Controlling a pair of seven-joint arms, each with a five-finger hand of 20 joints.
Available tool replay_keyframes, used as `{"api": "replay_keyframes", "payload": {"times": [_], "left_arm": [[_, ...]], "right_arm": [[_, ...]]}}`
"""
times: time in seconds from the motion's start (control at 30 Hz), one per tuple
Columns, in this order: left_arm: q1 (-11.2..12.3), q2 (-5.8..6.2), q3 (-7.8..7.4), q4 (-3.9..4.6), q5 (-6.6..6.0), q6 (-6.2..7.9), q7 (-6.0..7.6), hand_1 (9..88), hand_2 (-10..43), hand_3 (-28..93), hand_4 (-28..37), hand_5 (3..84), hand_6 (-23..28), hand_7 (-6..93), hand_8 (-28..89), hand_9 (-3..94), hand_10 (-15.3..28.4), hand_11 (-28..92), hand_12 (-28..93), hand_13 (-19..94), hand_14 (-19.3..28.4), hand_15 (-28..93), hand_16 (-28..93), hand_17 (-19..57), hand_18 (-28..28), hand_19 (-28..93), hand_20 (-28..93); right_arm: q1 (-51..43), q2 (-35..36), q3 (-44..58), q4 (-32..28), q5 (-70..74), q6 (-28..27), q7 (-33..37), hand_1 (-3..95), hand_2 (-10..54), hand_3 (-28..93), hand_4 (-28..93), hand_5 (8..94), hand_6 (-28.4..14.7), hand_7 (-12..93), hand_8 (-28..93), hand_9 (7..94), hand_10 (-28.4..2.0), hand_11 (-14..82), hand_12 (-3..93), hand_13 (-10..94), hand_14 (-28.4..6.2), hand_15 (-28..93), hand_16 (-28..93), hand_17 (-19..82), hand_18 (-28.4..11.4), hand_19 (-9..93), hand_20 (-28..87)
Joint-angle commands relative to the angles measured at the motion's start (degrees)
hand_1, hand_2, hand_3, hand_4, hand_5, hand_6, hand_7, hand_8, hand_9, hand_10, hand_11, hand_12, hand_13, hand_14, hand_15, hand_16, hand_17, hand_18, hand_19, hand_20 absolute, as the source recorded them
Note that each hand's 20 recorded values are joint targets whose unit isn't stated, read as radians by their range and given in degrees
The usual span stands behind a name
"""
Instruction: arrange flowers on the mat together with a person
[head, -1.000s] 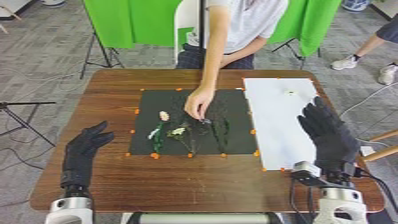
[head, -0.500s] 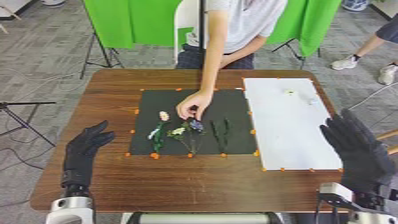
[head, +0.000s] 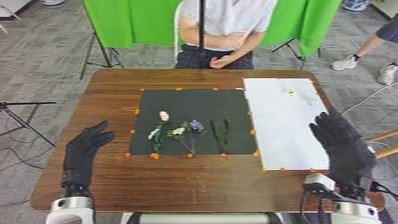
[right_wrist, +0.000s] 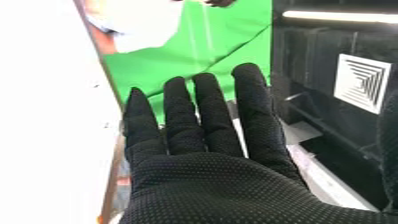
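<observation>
Head view: dark mat (head: 160, 102) mid-frame on the brown surface (head: 133, 180), orange bits along its edges. Flowers are in the lower half of the mat. From the left of the frame: pale pink flower (head: 163, 116) on top, green leaves (head: 158, 145) and a whitish piece (head: 153, 133) below it; then pale yellow flower (head: 179, 131); blue-purple flower (head: 196, 125) just beside it, slightly higher in frame. Thin stems run down below those two, too fine to say which belongs to which. Right of them, two narrow green sprigs (head: 225, 132), roughly upright in frame, near each other. White sheet (head: 275, 130) right of the mat, orange bits on its border too; small pale flower (head: 290, 92) near its top, another faint pale item (head: 309, 101) lower right of that, can't tell what. Left hand (head: 80, 152) at left of frame, open, fingers relaxed, empty, well apart from the mat. Right hand (head: 345, 147) at right of frame, overlapping the sheet's right edge in view; wrist view has that hand (right_wrist: 213, 182) open, fingers straight, nothing gripped.
</observation>
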Motion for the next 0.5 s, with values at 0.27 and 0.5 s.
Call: {"api": "replay_keyframes", "payload": {"times": [0.27,0.5], "left_arm": [[0.2,-0.22,0.21,0.21,0.21,-0.38,-0.42,18.6,9.9,64,-28.3,50.4,3.8,13.9,-6,53.6,15.9,21,13,41,18.9,23,-2,10.0,12.6,12,18],[0.2,-0.15,0.24,0.20,0.22,-0.40,-0.42,18.9,10.0,64,-28.3,50.5,3.7,13.9,-7,53.7,15.9,21,13,41,19.0,23,-2,10.0,12.6,12,18]], "right_arm": [[7.9,8.4,-2.2,1.0,-8.4,8.1,3.3,9.8,-8.5,77,-19,40.7,-1.0,11,-9,39.0,-14.7,4.3,13.1,31,-12.7,11,11,18,-15.0,8,27],[16.2,17.7,-3.1,3.6,-25.3,14.7,17.1,17.2,-9.5,73,-18,41.8,-2.2,12,-9,43.6,-16.1,5.8,18.2,42,-14.6,14,20,21,-16.3,29,34]]}}
